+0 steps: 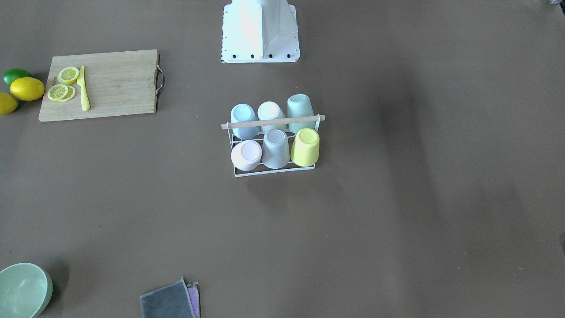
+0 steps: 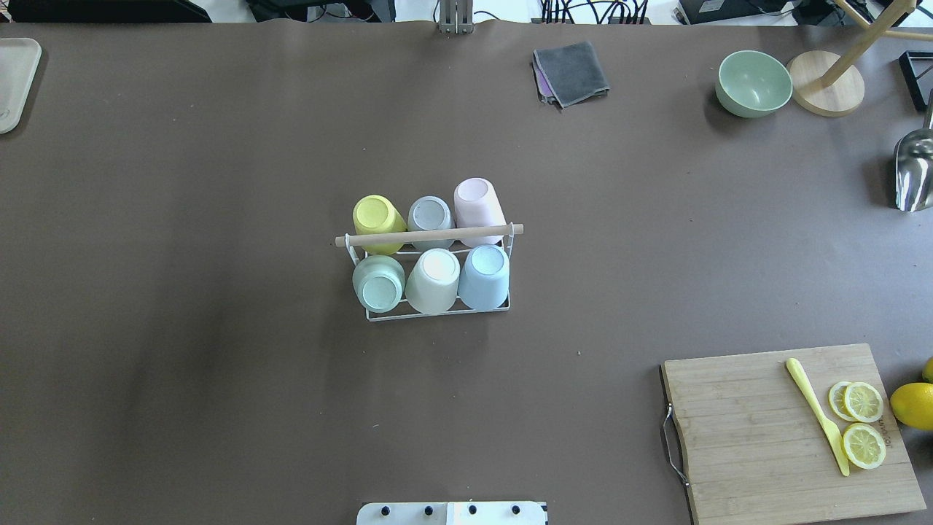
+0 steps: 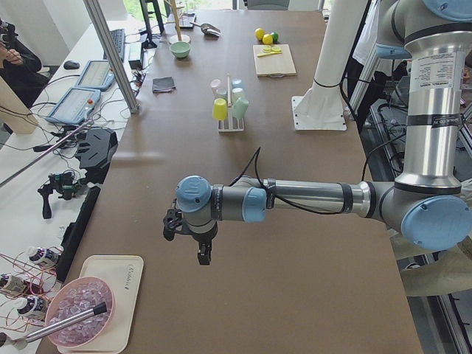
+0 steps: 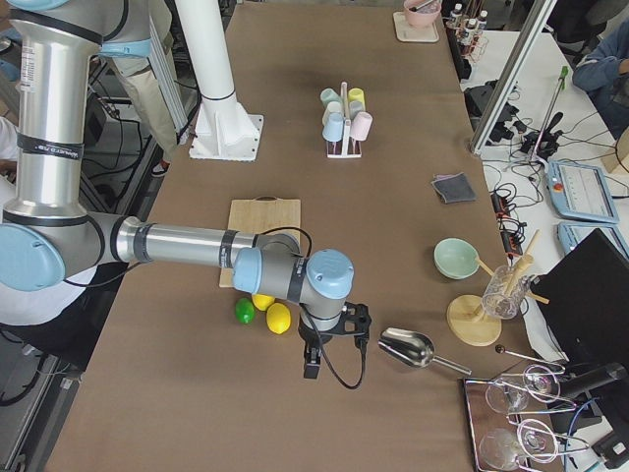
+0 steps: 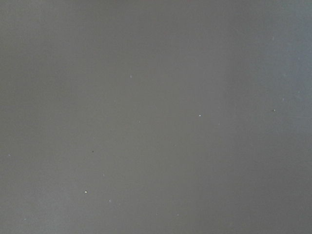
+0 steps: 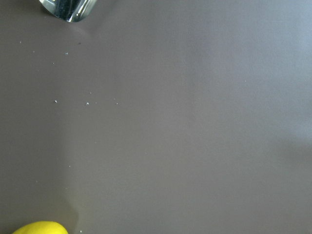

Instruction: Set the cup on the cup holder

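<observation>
The white wire cup holder (image 1: pixel 273 121) with a wooden rod handle stands at the table's middle, also in the overhead view (image 2: pixel 430 235). Several cups sit upside down on its prongs, among them a yellow cup (image 1: pixel 305 147) and a pink cup (image 1: pixel 246 154). My left gripper (image 3: pixel 203 254) shows only in the exterior left view, hanging over bare table far from the rack (image 3: pixel 229 103). My right gripper (image 4: pixel 313 366) shows only in the exterior right view, near the lemons. I cannot tell whether either is open or shut. The left wrist view shows only brown table; the right one also shows part of a lemon and of the metal scoop.
A wooden cutting board (image 2: pixel 765 430) with lemon slices and a yellow knife lies on my right. A green bowl (image 2: pixel 753 82), a grey cloth (image 2: pixel 571 71) and a metal scoop (image 2: pixel 913 171) lie at the far side. A tray (image 2: pixel 14 80) is far left.
</observation>
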